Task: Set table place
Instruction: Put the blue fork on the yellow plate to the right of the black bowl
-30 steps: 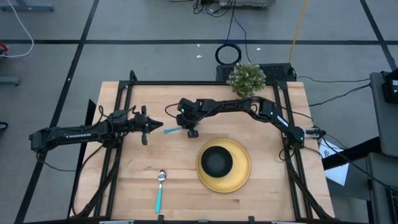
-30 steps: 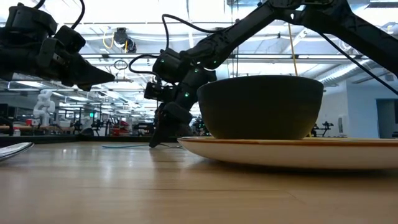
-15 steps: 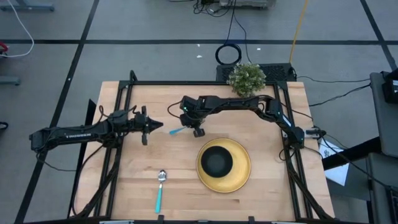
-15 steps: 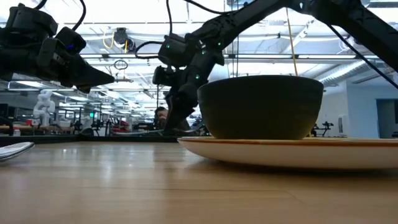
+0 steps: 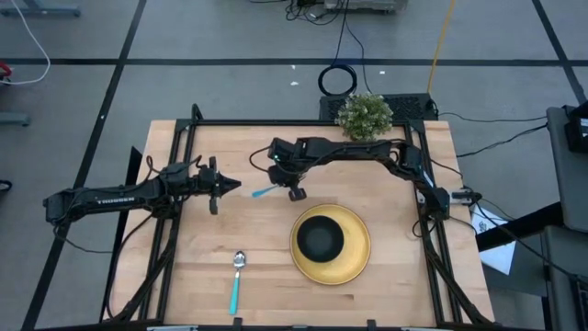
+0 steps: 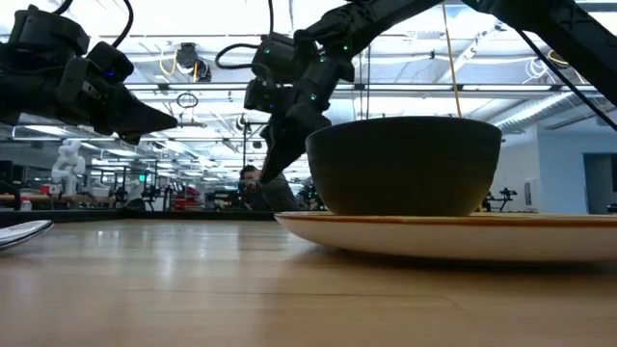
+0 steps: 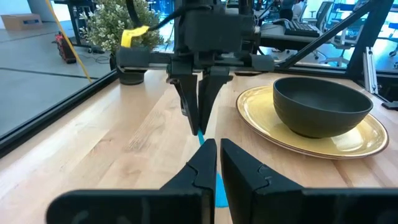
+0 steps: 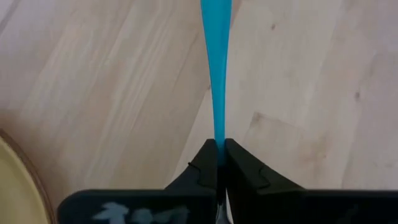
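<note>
Right tool [image 5: 294, 193]: over the middle of the worktop [image 5: 211, 248], a little toward its far edge, fingers pinched tight on the turquoise handle of the fork [image 8: 214, 74]. The wrist view showed the handle running straight out from between the closed fingers, so the grip sat near the middle, where the handle meets the metal, probably to let the fork be laid down flat and aimed.
Fork: held clear of the wood, judging by the low view, with the handle end pointing toward the left edge.
Left tool [image 5: 225, 187]: hovered just beside the fork's handle end, between the middle and the left edge, fingers nearly together and gripping nothing. It seemed to be waiting out of the way.
Plate [image 5: 354, 262]: yellow, near the front edge, right of centre, marking where the setting was being built.
Bowl [image 5: 320, 238]: black, seated in the middle of the plate, so that stacking step looked done.
Spoon [image 5: 236, 280]: flat on the wood left of the plate, near the front edge, bowl end toward the far edge; apparently already set.
Step in hand: likely carrying the fork to a spot beside the plate.
Plant [image 5: 364, 116]: at the far edge, well apart from the setting.
</note>
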{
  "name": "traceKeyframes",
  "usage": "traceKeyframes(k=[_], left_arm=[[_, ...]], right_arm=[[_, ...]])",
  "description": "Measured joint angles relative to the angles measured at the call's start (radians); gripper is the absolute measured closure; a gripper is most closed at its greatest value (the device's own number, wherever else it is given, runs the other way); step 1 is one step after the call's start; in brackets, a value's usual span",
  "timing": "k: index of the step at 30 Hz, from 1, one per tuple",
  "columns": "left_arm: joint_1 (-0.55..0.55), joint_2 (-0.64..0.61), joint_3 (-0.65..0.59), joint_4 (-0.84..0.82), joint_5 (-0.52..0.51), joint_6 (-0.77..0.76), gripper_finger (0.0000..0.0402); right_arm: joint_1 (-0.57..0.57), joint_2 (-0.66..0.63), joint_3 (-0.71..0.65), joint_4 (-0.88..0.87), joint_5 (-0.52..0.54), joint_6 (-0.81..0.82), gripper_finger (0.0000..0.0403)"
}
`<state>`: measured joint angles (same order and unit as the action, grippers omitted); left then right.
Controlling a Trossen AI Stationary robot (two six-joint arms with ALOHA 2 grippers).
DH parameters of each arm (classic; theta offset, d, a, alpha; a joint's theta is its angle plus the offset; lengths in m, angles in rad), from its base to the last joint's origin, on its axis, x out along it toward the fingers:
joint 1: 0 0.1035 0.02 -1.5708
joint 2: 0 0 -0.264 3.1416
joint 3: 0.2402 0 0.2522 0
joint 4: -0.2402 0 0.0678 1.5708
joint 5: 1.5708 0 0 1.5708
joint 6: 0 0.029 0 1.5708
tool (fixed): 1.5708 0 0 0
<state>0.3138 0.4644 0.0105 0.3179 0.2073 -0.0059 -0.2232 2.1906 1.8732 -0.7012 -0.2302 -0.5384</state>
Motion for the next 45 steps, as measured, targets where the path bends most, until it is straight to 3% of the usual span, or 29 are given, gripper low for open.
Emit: traceKeyframes(k=[18, 36, 45], left_arm=[[0.000, 0.000, 0.000, 0.001, 0.000, 0.001, 0.0373], [0.000, 0.000, 0.000, 0.001, 0.000, 0.002, 0.0373], [0.000, 0.000, 0.000, 0.001, 0.000, -0.016, 0.0373]], right_arm=[[-0.013, -0.069, 0.000, 0.003, -0.010, 0.051, 0.0402], [-0.010, -0.254, 0.001, -0.145, -0.007, 0.059, 0.0400], [-0.012, -0.268, 0.001, -0.278, -0.006, 0.052, 0.0400]])
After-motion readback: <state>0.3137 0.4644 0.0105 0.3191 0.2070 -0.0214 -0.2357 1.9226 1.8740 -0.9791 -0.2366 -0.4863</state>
